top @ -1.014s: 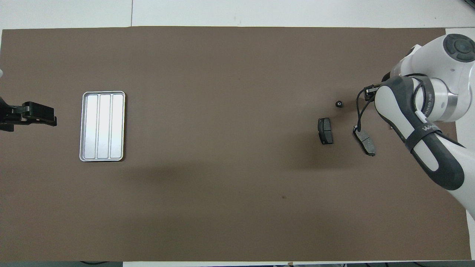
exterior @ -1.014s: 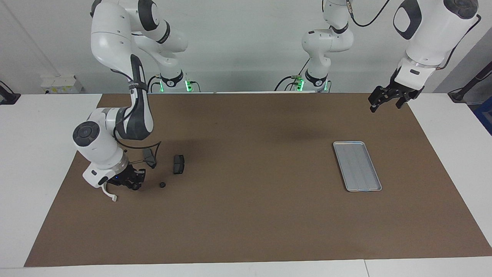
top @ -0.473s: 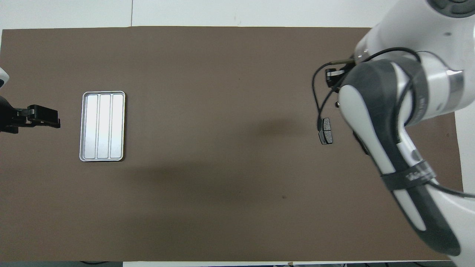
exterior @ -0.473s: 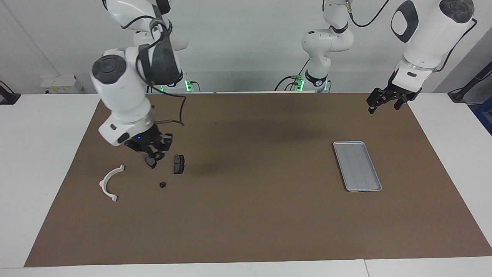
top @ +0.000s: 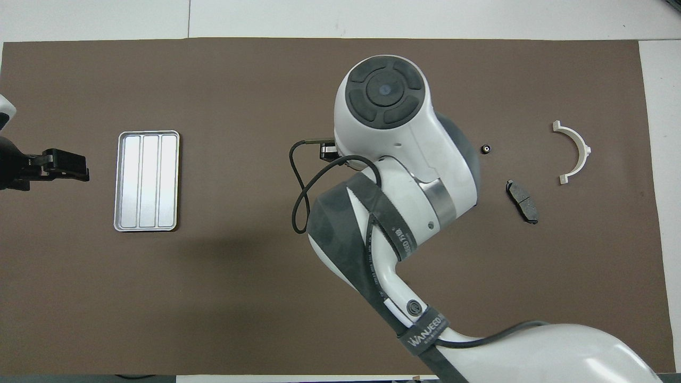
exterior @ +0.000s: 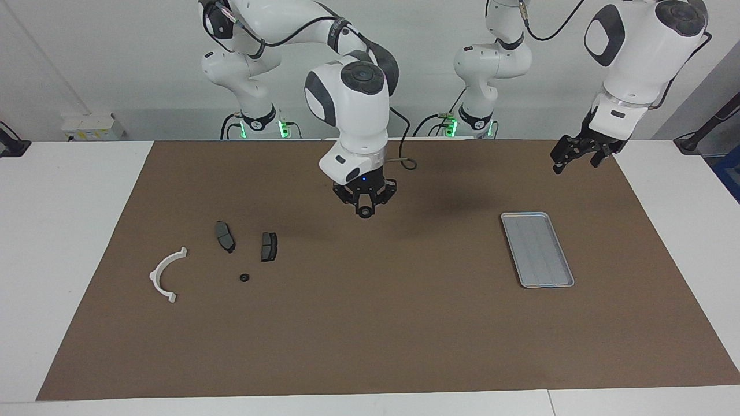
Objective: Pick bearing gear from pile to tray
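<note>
My right gripper (exterior: pixel 365 212) pinches a small black ring, raised over mid-mat; left gripper (exterior: pixel 573 157) waits, fingers wide (arm strap reads "WANUSED", partly legible).

Right tool (exterior: pixel 365 212) raised mid-table, gripping; left tool (exterior: pixel 572 155) waiting, open.

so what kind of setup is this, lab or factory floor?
Looks like a robotics lab bench rather than a production line: two white arms mounted at a table covered by a brown mat, a lone metal tray and a few loose brake pads laid out as test parts.
</note>
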Tool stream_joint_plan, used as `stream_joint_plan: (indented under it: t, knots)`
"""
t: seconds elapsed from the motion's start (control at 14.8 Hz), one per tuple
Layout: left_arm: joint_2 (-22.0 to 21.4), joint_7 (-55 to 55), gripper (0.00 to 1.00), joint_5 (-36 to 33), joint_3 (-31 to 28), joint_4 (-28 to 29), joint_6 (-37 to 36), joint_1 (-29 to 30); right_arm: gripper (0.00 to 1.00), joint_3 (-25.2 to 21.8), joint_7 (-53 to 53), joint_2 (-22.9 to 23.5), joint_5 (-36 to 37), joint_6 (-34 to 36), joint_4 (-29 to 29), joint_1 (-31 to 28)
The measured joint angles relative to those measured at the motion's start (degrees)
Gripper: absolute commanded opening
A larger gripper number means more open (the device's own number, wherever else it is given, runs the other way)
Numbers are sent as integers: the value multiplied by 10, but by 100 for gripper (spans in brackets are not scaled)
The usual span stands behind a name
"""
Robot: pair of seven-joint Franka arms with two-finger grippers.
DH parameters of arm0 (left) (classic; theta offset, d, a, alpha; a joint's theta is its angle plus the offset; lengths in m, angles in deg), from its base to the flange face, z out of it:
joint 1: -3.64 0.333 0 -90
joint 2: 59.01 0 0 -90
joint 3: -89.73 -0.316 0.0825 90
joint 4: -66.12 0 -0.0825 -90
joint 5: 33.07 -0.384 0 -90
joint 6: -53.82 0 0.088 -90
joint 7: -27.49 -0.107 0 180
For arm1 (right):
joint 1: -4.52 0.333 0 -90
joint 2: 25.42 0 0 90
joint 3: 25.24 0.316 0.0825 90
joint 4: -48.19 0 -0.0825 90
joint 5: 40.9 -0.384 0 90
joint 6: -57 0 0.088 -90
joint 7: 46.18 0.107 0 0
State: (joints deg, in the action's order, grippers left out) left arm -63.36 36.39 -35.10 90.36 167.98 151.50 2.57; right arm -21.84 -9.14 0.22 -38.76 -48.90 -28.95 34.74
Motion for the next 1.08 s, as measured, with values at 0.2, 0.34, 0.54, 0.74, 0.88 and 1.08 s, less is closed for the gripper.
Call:
stream_joint_plan:
  t: [0.2,0.34,0.54,0.74,0.88,1.08]
  knots:
    - [-8,12,100,0,2,27,12,-1,0,0,8,42,6,-34,1,8]
    - [-11,12,100,0,4,37,17,-3,0,0,24,67,20,-64,1,18]
    - [-11,25,100,0,5,52,33,-16,0,-1,41,94,23,-103,1,26]
    - [-11,61,100,0,7,69,54,-35,0,-1,51,108,23,-121,-4,34]
    - [-9,75,100,0,7,76,62,-45,0,-1,52,112,23,-144,-16,36]
    - [-9,81,100,6,6,79,68,-47,0,-3,52,114,24,-179,-44,35]
